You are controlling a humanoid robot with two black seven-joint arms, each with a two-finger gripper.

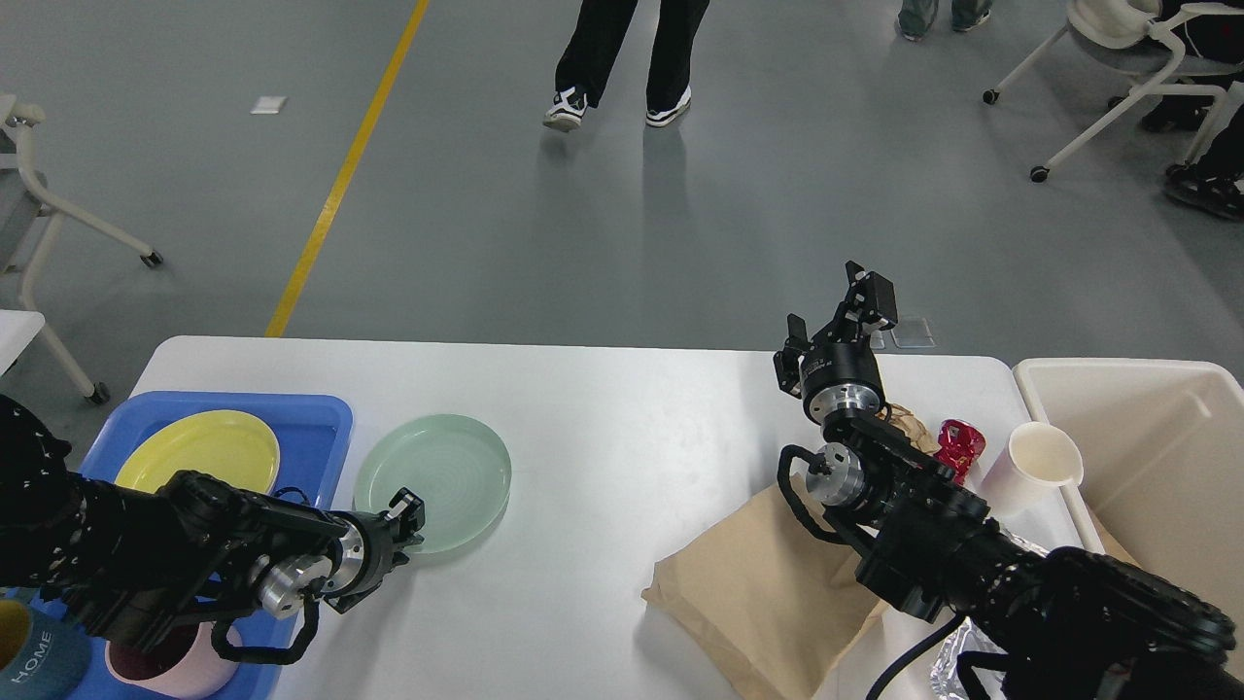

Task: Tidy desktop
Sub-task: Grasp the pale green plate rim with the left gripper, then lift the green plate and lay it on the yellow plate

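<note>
Hidden or cut off: the pink mug (165, 661) beside the left forearm is mostly covered by that arm; a teal mug (34, 661) is cut by the bottom-left corner; crumpled foil (948, 666) under the right arm runs off the lower edge; the cream bin (1157, 457) runs off the right edge; a person (627, 49) on the grey floor shows from the legs down only.
Hard to make out: a brownish crumpled item (909, 423) behind the right wrist cannot be identified; the red crumpled wrapper (960, 445) just right of that wrist carries no legible print.
Writing: "HOME" in pale letters on the teal mug; no other text readable.
Desktop (622, 408): matte white, smooth, rounded far corners, spanning nearly the whole width beneath both arms.
Left gripper (408, 513): low at the near rim of the pale green plate (432, 481); its fingers are closed, but I cannot tell whether it is touching the rim.
Left of that pincer: blue tray (311, 428) holding a yellow plate (199, 449).
Right gripper (844, 316): raised over the far table edge, fingers spread apart, holding nothing.
Near side of that pincer: a brown paper bag (758, 583) lying flat, partly under the arm; a white paper cup (1040, 462) to its right, standing upright beside the bin.
</note>
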